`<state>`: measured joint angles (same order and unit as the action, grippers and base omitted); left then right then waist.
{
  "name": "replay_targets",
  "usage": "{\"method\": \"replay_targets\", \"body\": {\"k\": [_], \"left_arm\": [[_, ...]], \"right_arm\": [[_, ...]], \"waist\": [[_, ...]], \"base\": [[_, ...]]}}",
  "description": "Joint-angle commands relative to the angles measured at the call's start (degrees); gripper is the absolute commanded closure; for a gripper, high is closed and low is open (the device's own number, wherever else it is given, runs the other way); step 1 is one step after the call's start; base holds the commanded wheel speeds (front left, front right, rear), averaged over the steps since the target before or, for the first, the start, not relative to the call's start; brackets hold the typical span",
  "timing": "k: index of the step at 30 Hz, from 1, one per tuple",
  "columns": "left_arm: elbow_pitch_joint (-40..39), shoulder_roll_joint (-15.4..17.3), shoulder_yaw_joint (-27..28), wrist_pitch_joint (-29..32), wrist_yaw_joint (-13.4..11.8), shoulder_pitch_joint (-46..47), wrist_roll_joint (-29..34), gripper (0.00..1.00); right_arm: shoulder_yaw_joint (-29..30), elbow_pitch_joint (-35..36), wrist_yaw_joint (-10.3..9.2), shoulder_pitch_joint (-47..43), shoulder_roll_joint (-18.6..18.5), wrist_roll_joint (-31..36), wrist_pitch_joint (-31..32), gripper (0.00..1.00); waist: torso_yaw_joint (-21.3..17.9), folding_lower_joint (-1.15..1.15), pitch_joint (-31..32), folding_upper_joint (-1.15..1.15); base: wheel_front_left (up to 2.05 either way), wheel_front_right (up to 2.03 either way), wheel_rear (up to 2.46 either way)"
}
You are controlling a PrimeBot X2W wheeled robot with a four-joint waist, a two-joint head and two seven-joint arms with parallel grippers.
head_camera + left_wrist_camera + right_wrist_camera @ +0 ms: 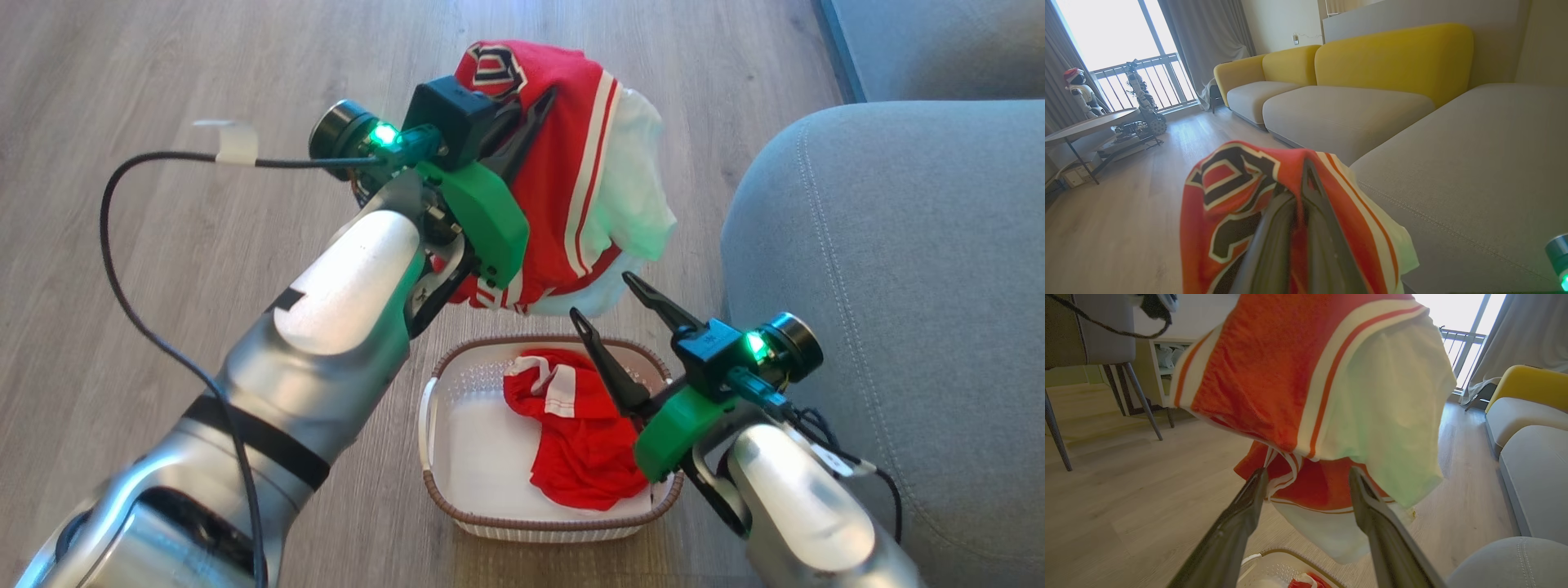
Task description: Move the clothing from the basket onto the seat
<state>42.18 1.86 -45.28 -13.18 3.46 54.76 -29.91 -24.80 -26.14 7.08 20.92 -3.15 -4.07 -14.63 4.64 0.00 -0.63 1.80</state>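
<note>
**Forearm nearest, red clothing held in the air**

Pale left forearm [343, 286] sits closest. My left gripper [543, 102] is clamped on thin red clothing [563, 163] with white stripes, a white panel and a dark logo. It hangs in the air near the grey stitched seat [898, 286], not touching it. My right gripper [602, 296] has its fingers spread wide, nothing between them. Below is the basket [445, 490]: rectangular with rounded corners, white perforated plastic, brown woven rim. A second crumpled red piece [584, 449] lies inside.
</note>
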Motion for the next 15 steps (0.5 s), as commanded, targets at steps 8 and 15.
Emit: {"method": "replay_targets", "body": {"k": [8, 15], "left_arm": [[-2.4, 1.0, -1.3, -0.7, -1.4, 4.9, -2.4, 1.00], [-2.6, 1.0, -3.5, -0.8, -1.8, 4.9, -4.1, 1.00]], "right_arm": [[-1.9, -1.7, 0.41, 6.6, 0.3, 2.4, -0.4, 0.00], [-0.8, -2.1, 0.41, 8.7, 0.3, 3.6, -0.4, 0.00]], "waist": [[0.3, 0.00, 0.6, 0.00], [0.5, 0.00, 0.8, 0.00]], "base": [[0.00, 0.00, 0.00], [0.00, 0.00, 0.00]]}}
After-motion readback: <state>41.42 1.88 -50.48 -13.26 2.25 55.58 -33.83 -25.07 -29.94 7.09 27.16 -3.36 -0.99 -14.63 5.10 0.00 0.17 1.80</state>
